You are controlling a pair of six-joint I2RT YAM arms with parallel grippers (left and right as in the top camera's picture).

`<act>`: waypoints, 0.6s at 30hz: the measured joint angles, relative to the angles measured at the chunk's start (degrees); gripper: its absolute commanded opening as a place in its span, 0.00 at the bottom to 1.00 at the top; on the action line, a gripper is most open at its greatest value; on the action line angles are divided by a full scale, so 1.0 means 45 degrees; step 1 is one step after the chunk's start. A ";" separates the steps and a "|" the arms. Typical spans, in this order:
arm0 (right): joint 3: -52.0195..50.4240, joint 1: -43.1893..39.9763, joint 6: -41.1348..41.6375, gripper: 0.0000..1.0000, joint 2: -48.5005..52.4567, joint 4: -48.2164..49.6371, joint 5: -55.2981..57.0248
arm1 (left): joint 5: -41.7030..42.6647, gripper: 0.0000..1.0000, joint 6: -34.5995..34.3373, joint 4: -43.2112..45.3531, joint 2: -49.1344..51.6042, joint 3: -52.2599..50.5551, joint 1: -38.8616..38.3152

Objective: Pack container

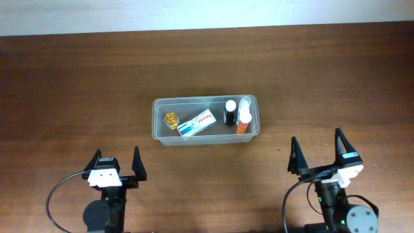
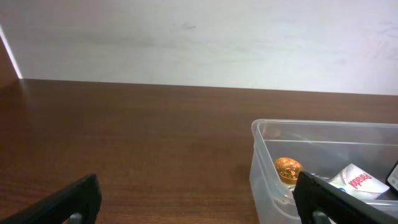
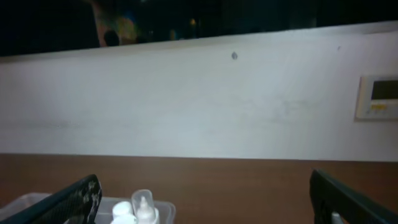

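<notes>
The clear plastic container [image 1: 157, 133] sits at the table's middle. Inside lie a gold-capped small jar [image 1: 171, 119], a white and blue box [image 1: 196, 124], a black bottle with a white cap [image 1: 229, 112] and an orange bottle with a white cap [image 1: 244, 119]. My left gripper [image 1: 117, 164] is open and empty, near the front edge, left of the container. My right gripper [image 1: 317, 154] is open and empty, at the front right. The left wrist view shows the container's left end [image 2: 264, 168] with the gold jar [image 2: 288, 168] and box [image 2: 360, 182]. The right wrist view shows the bottle tops [image 3: 143, 207].
A white wall [image 1: 207, 13] runs behind the table's far edge. A wall panel [image 3: 378, 96] shows in the right wrist view. Bare brown table [image 1: 77, 84] lies all round the container.
</notes>
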 measured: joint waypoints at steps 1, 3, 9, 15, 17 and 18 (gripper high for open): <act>-0.0121 0.0000 -0.0024 0.98 0.0000 0.0097 0.0044 | 0.0000 0.99 -0.0005 0.0000 0.0000 0.0000 0.0000; -0.0355 0.0000 -0.0044 0.98 0.0000 0.0311 0.0238 | 0.0000 0.99 0.0000 0.0000 0.0000 0.0000 0.0000; -0.1341 0.0000 -0.0078 0.98 0.0000 0.1161 0.0986 | 0.0000 0.99 0.0000 0.0000 0.0000 0.0000 0.0000; -0.2380 0.0000 -0.0073 0.98 0.0000 0.1496 0.1166 | 0.0000 1.00 0.0000 0.0000 0.0000 0.0000 0.0000; -0.2516 0.0000 -0.0078 0.98 0.0000 0.1467 0.1175 | 0.0000 0.99 0.0000 0.0000 0.0000 0.0000 0.0000; -0.2550 0.0000 -0.0078 0.98 0.0000 0.1423 0.1229 | 0.0000 0.99 0.0000 -0.0005 0.0000 0.0000 0.0000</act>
